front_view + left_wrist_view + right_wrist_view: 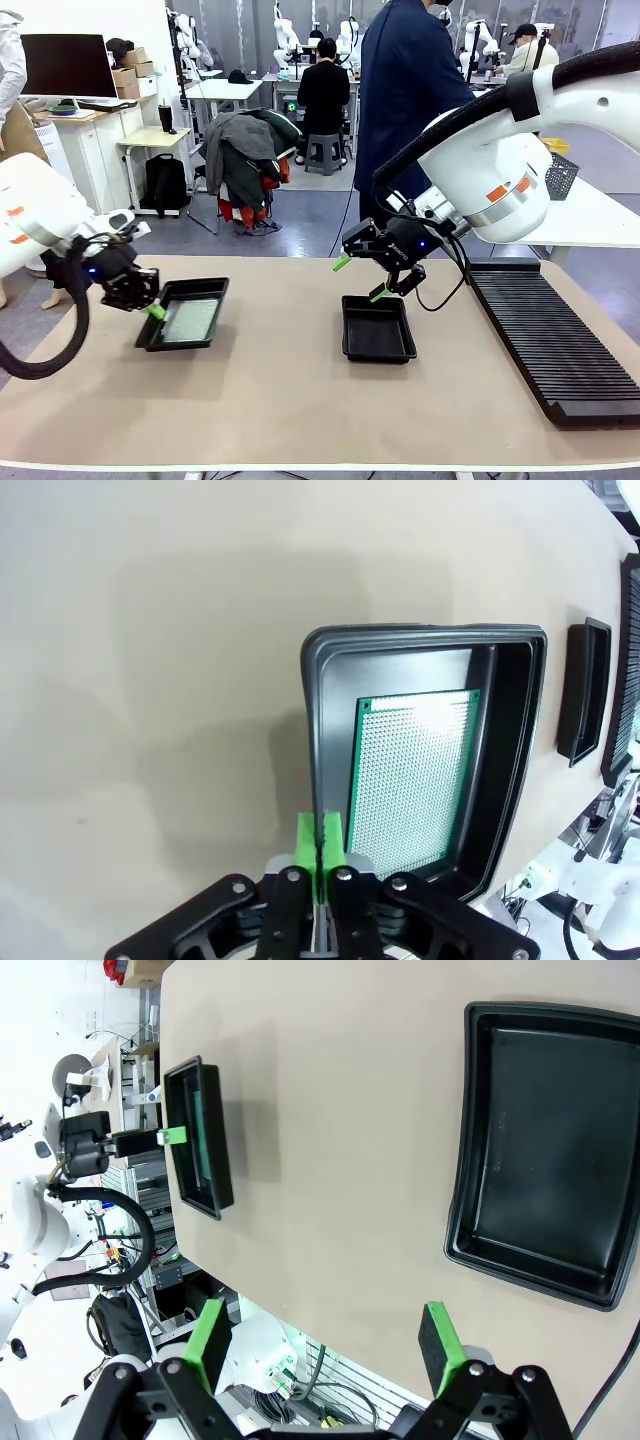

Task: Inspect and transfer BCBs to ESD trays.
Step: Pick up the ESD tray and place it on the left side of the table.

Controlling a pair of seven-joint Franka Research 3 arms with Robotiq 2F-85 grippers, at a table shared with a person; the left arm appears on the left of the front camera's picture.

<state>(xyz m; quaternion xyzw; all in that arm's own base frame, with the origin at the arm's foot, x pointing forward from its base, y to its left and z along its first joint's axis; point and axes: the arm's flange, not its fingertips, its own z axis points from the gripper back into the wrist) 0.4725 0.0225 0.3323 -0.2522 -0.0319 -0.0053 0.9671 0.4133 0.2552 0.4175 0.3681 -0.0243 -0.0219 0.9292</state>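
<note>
Left pincer [320, 830]: clenched, pads closed on the near rim of the left tray [150, 345] in the lower left of the front view. One board [415, 780] lies flat on that tray's floor. In the left wrist view its long axis runs up the frame, away from the fingertips. Right pincer [360, 278]: released, jaws wide, hanging over the empty tray [378, 335] at frame centre. For filling that tray, the right arm is judged the nearer.
</note>
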